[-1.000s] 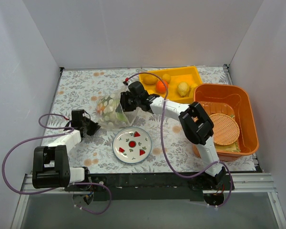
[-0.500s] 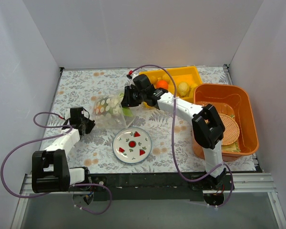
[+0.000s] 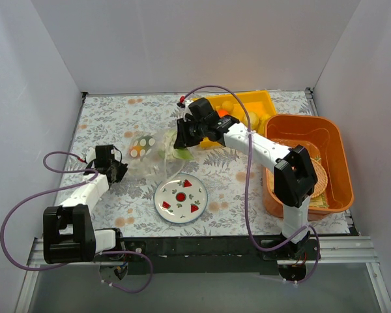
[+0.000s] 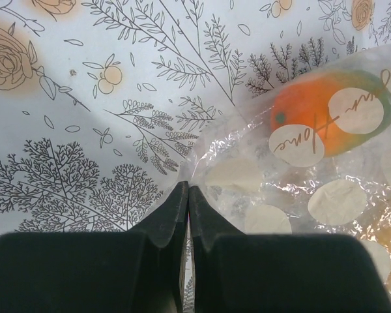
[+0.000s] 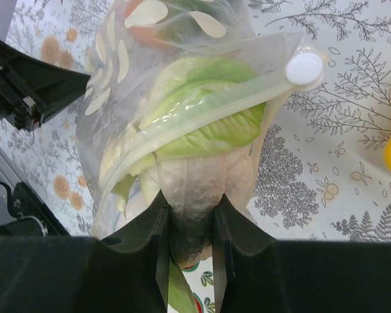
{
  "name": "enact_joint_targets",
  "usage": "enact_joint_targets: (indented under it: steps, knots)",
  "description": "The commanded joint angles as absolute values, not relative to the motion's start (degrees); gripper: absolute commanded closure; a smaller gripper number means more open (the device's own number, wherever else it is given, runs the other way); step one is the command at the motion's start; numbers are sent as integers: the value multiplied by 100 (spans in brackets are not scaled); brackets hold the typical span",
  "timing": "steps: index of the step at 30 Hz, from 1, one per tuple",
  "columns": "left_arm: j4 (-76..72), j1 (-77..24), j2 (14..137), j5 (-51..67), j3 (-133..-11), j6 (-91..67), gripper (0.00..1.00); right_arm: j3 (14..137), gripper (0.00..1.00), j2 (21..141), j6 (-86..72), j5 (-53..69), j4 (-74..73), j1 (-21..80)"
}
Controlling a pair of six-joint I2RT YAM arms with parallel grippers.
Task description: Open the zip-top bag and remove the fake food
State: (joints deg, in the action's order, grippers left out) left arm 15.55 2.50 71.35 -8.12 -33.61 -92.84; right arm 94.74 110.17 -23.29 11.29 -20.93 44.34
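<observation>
There are two grippers, a left gripper and a right gripper; one zip-top bag; one white plate; one yellow tray; one orange tub; one round woven mat. Two yellow fruits show in the tray; one orange fruit shows inside the bag; its leafy green pieces are too bunched to count.

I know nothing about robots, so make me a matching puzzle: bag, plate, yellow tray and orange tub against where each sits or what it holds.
1. bag
2. plate
3. yellow tray
4. orange tub

A. holds a woven mat, at the right
B. at the far edge, yellow fruit inside
C. pinched by the left gripper
D. lying untouched, just below the bag in the overhead view

Pairs: 1-C, 2-D, 3-B, 4-A
</observation>
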Motion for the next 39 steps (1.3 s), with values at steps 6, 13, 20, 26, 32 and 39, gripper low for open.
enact_joint_targets:
  steps: [6,13,20,26,32,39]
  knots:
    - [1766,255,7022,-1239,-3709,-9246,100,10019,99,10512,-1302,1547,-3102,4324]
    - [1828,281,7163,-1406,-3954,-9176,100,10134,99,10450,-686,1784,-3708,4280]
    - [1846,378,7374,-1512,-4201,-9053,100,9845,99,10240,-141,2362,-3842,4236]
    - [1863,474,7532,-1538,-4236,-9018,100,9650,99,9949,-70,2680,-3647,4070]
    - [1925,527,7401,-1529,-4210,-8965,100,9747,99,9765,-237,2287,-3683,3421]
    - [1951,527,7234,-1389,-4175,-8912,100,10212,99,10107,-782,741,-3630,2594]
